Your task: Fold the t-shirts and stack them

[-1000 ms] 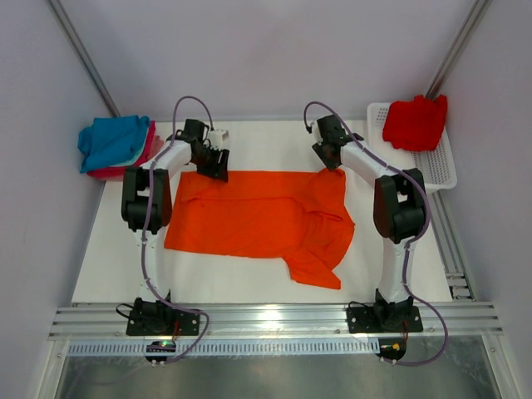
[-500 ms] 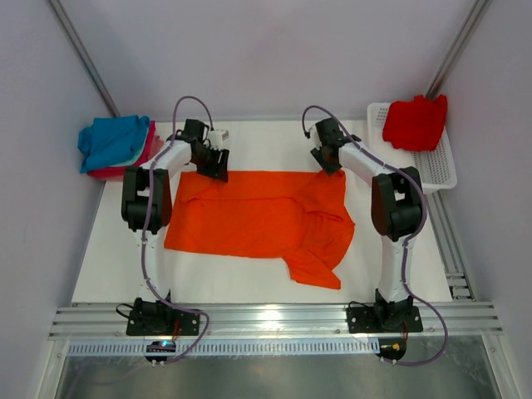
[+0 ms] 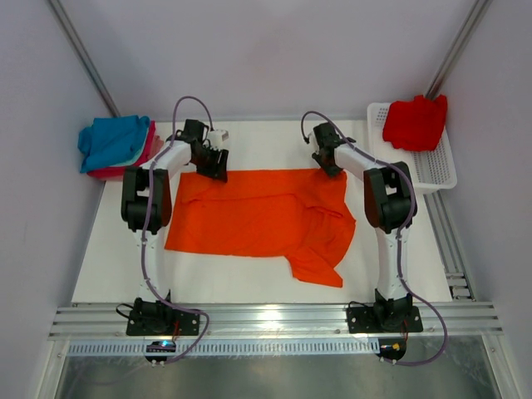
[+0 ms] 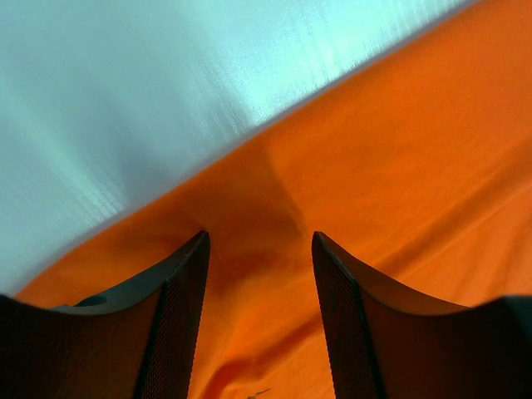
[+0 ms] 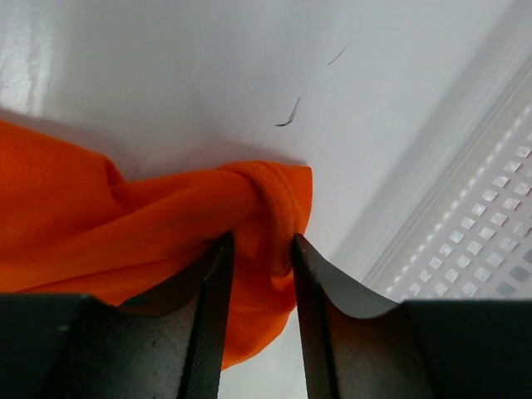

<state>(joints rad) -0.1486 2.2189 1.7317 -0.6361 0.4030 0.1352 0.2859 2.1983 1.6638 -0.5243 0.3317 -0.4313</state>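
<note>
The bright orange t-shirt [image 3: 258,212] lies spread on the white table, with a sleeve bunched at its right front. My left gripper [image 3: 214,165] is at the shirt's far left corner. In the left wrist view its jaws [image 4: 260,237] stand apart over the orange cloth [image 4: 399,166], which creases between them. My right gripper [image 3: 331,165] is at the far right corner. In the right wrist view it [image 5: 259,237] is closing on a bunched hem of the orange t-shirt [image 5: 125,224]. A red t-shirt [image 3: 416,123] lies in the basket. Folded teal [image 3: 112,140] and pink [image 3: 148,154] t-shirts are stacked at the far left.
The white mesh basket [image 3: 445,170] stands at the far right edge of the table, and its wall shows in the right wrist view [image 5: 474,233]. Grey walls close in on both sides. An aluminium rail runs along the near edge.
My right gripper has moved down and slightly nearer at the shirt's far right corner, and its forearm has swung in. The left arm has not moved.
</note>
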